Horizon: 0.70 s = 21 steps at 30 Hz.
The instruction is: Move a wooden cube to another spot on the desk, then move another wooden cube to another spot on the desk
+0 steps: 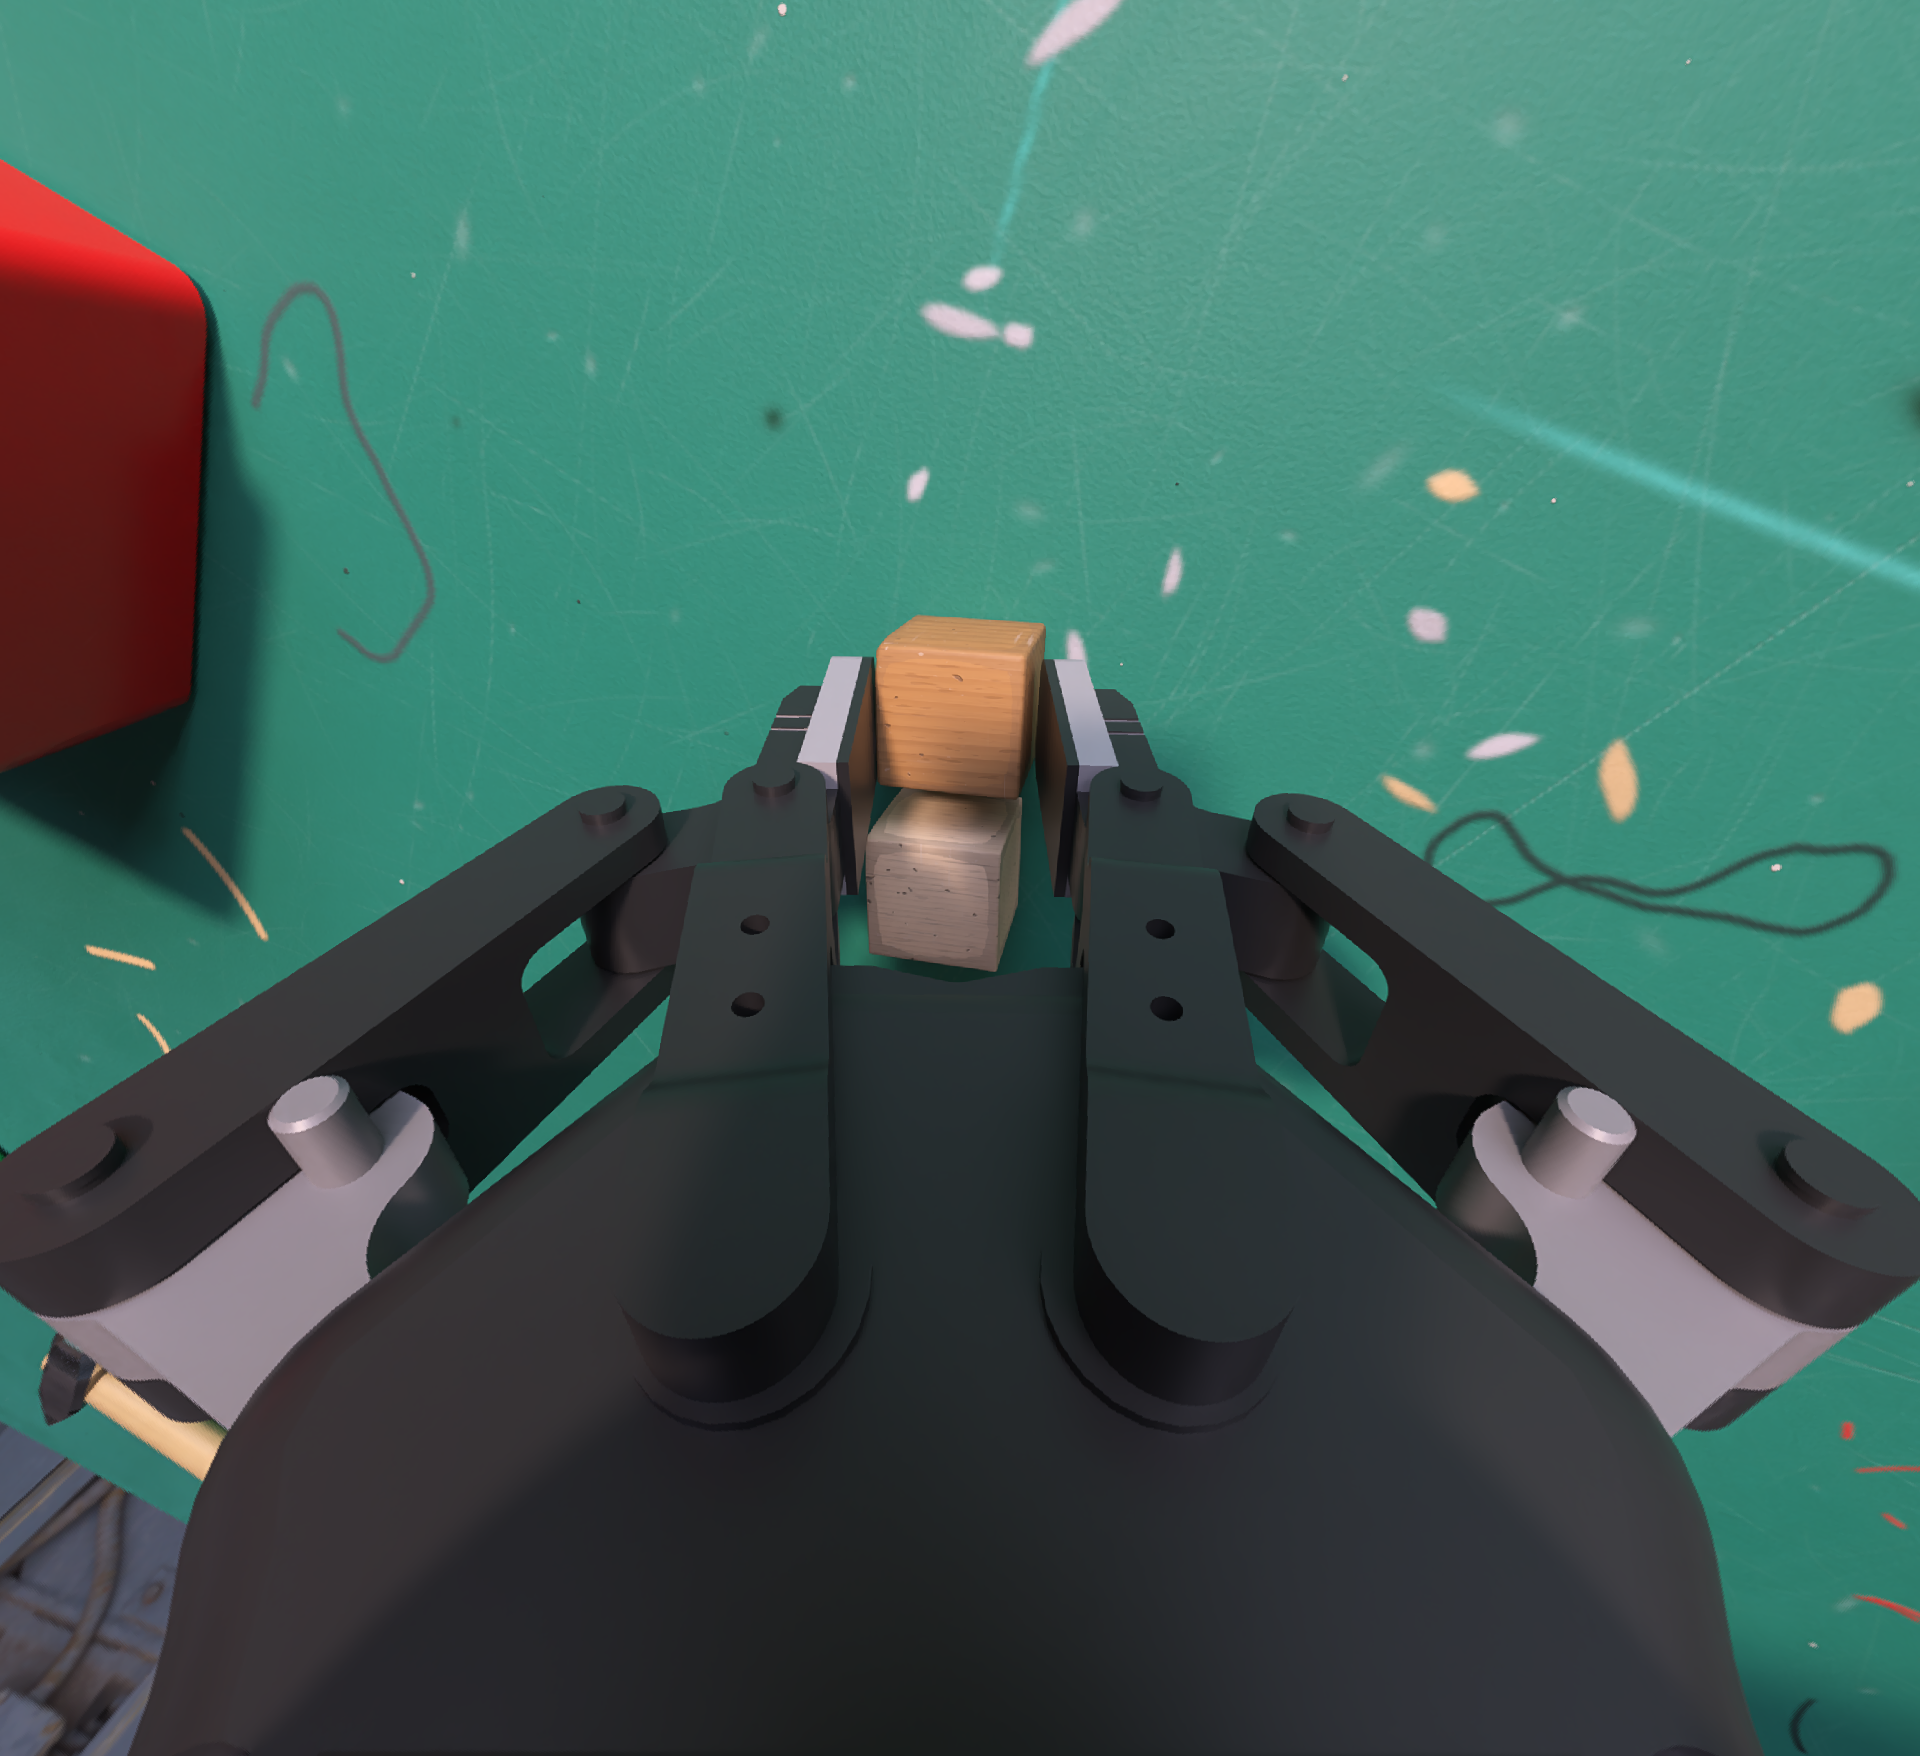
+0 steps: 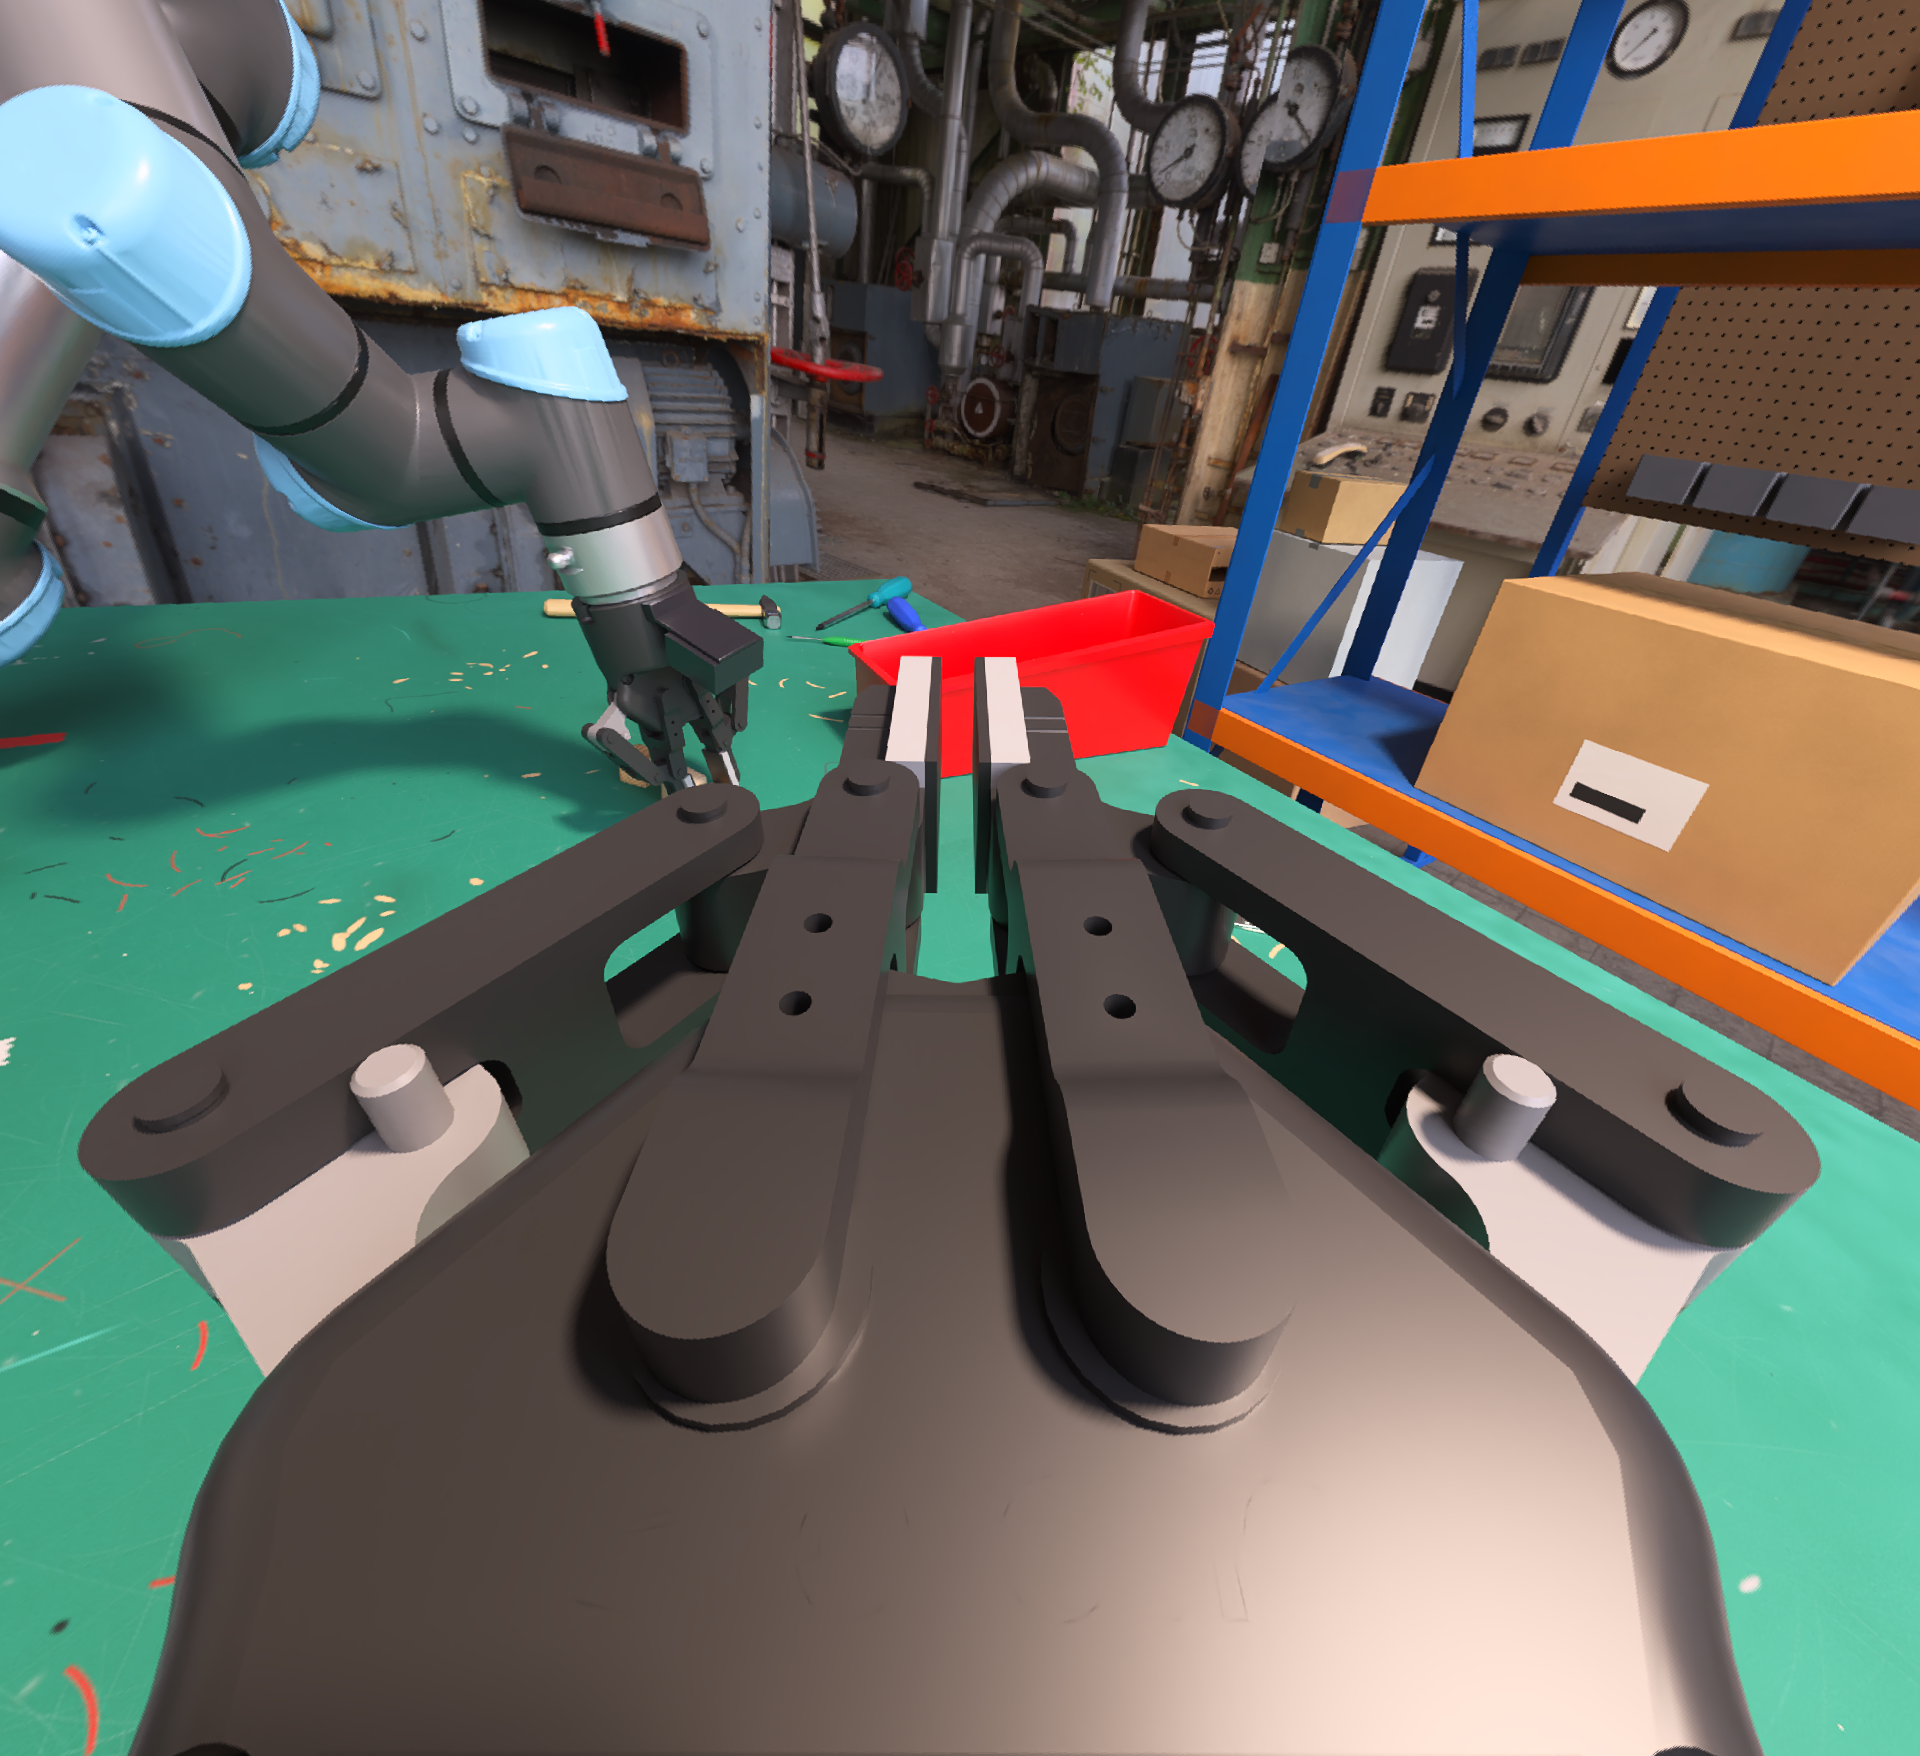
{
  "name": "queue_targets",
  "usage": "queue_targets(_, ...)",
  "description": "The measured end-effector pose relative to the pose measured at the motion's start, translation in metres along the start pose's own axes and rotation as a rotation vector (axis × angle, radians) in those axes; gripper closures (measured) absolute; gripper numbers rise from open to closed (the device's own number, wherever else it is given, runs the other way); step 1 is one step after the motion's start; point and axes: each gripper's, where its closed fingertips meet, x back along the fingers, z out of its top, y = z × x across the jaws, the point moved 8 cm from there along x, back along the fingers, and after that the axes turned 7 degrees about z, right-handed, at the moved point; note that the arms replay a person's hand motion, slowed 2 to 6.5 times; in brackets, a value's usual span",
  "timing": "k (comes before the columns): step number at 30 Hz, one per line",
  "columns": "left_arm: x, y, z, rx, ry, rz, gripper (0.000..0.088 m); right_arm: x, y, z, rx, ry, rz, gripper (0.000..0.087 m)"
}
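Note:
In the left wrist view my left gripper (image 1: 958, 667) is shut on an orange-brown wooden cube (image 1: 956, 709), one pad against each side. A paler wooden cube (image 1: 935, 885) shows right behind it, between the fingers and nearer the palm; whether the two touch I cannot tell. Both are low over the green desk mat (image 1: 1351, 252). The left gripper also shows in the right wrist view (image 2: 675, 761), pointing down at the desk. My right gripper (image 2: 958, 678) hovers above the desk, jaws nearly together and holding nothing.
A red bin (image 1: 94, 480) stands left of the left gripper; it also shows in the right wrist view (image 2: 1091, 646), at the desk's far side. A hammer (image 2: 764, 610) and screwdrivers (image 2: 883, 600) lie behind. A blue-orange shelf rack (image 2: 1558, 179) with a cardboard box (image 2: 1683, 750) borders the right edge.

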Motion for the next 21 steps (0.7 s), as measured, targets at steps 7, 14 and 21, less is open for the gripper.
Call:
queue_targets(7, 0.001, 0.001, 0.0, -0.004, 0.002, 0.0, 0.0603, 0.003, 0.001, 0.001, -0.006, 0.012, -0.001, 0.082)
queue_targets(14, 0.007, -0.002, -0.003, 0.002, -0.002, 0.02, 0.0603, 0.006, 0.002, 0.001, -0.02, 0.028, 0.002, 0.082)
queue_targets(21, 0.032, -0.008, -0.004, 0.033, 0.032, 0.092, 0.0603, 0.01, 0.003, 0.003, -0.021, 0.046, -0.008, 0.0821)
